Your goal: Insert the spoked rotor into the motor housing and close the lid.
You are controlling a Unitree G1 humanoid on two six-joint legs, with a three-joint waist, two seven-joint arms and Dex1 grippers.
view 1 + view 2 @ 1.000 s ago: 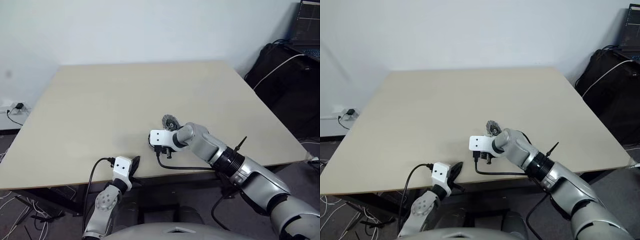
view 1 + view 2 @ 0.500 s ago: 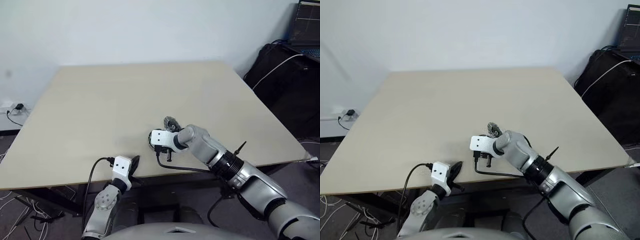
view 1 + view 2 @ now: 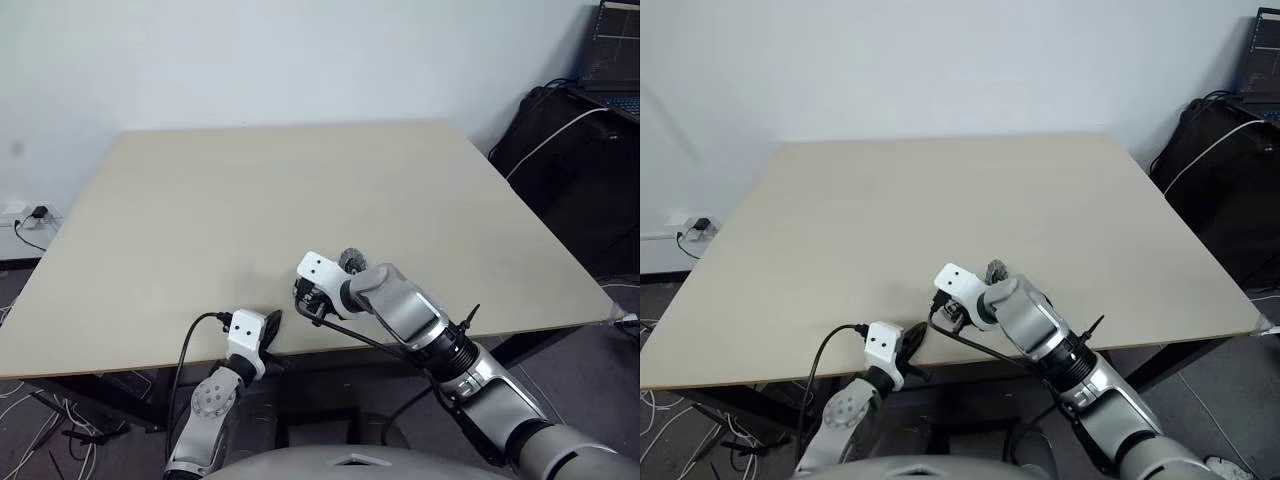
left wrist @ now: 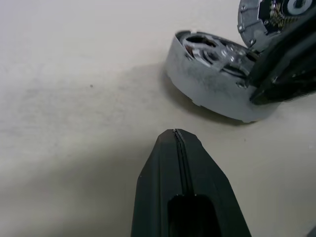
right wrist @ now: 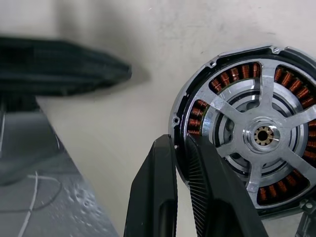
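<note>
At the near edge of the tabletop (image 3: 180, 220), the right gripper (image 5: 185, 163) pinches the rim of the motor housing (image 5: 244, 136) between its black fingers (image 5: 155, 197), the spoked rotor (image 5: 261, 134) already seated over the copper windings. The lid (image 3: 350, 261) lies just beyond on the far side, nearer this arm. The left gripper (image 4: 178, 148), fingers pressed together, points at the housing from just beside it.

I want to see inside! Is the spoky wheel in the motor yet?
In. The spoked rotor sits inside the motor housing, with copper windings showing between its spokes.
</note>
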